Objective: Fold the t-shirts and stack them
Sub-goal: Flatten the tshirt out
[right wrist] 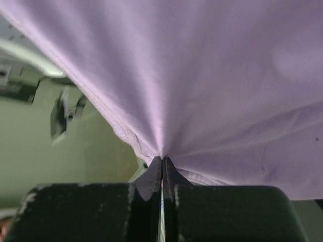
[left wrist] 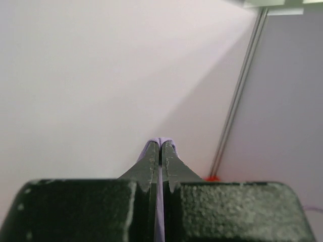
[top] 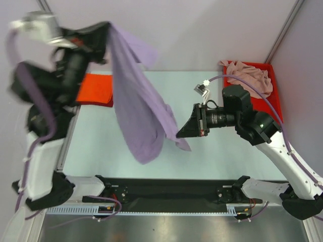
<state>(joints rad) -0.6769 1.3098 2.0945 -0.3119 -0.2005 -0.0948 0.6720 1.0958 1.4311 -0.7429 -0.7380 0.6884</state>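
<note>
Left arm (top: 50, 101): raised high at the left of the overhead view, closest to that camera and blurred; its wrist points up and toward the back wall.
Table (top: 217, 146): pale green top running from the arm bases to the back wall.
Lavender t-shirt (top: 136, 101): off the table, hanging in a long diagonal drape from upper left down toward the table's middle. Its top is bunched at the left arm's fingers, and a lower edge is drawn sideways to the right arm's fingers. The loose bottom fold hangs over the middle of the table. In the right wrist view the cloth (right wrist: 202, 75) fills most of the picture, creases fanning out from the pinch.
Right arm (top: 282, 146): reaches in from the right, its wrist lying roughly level and pointing left.
Red tray (top: 271, 68): at the far right corner of the table.
Pale pink t-shirt (top: 250, 78): crumpled in a heap in the tray.
Orange-red t-shirt (top: 96, 89): lying flat at the far left of the table, partly hidden behind the left arm.
Left gripper (left wrist: 160, 146): jaws pressed together on a small lavender fold that pokes out between the tips.
Right gripper (right wrist: 162, 160): jaws closed tight, pinching the lavender hem at its tips.
</note>
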